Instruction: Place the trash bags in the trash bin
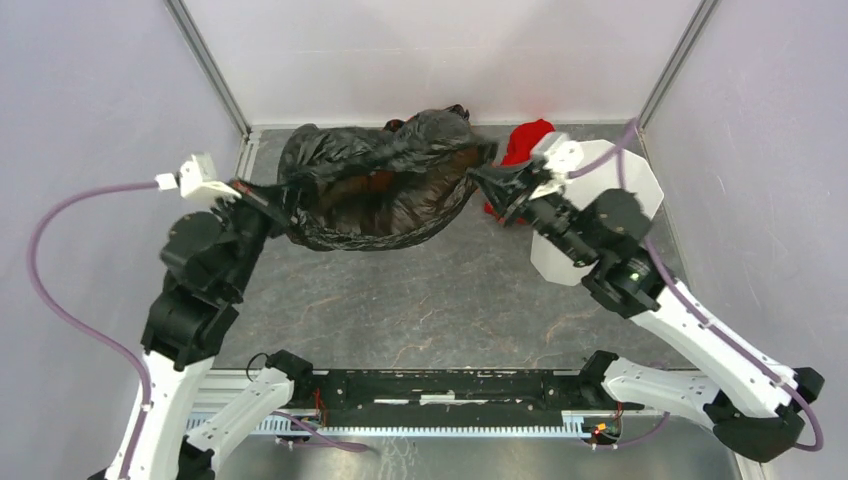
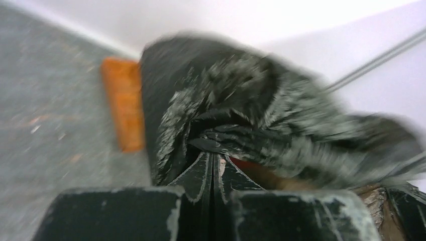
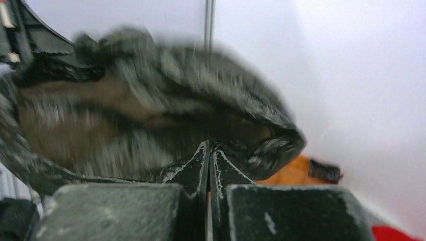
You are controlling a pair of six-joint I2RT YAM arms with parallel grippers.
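Observation:
The black glossy trash bag (image 1: 400, 150) hangs stretched between my two grippers above the back of the table, its mouth open towards the camera. My left gripper (image 1: 275, 205) is shut on the bag's left edge, and my right gripper (image 1: 487, 183) is shut on its right edge. In the left wrist view the shut jaws (image 2: 216, 155) pinch crinkled bag plastic (image 2: 261, 100). In the right wrist view the shut jaws (image 3: 210, 145) pinch the bag's rim (image 3: 150, 100). The white trash bin (image 1: 640, 175) stands at the right, largely hidden under my right arm, beside the bag and not under it.
A red cloth (image 1: 525, 140) lies at the back, between the bag and the bin. An orange-brown tray (image 2: 123, 108) lies on the table behind the bag and also shows in the right wrist view (image 3: 296, 173). White walls close in the back and sides.

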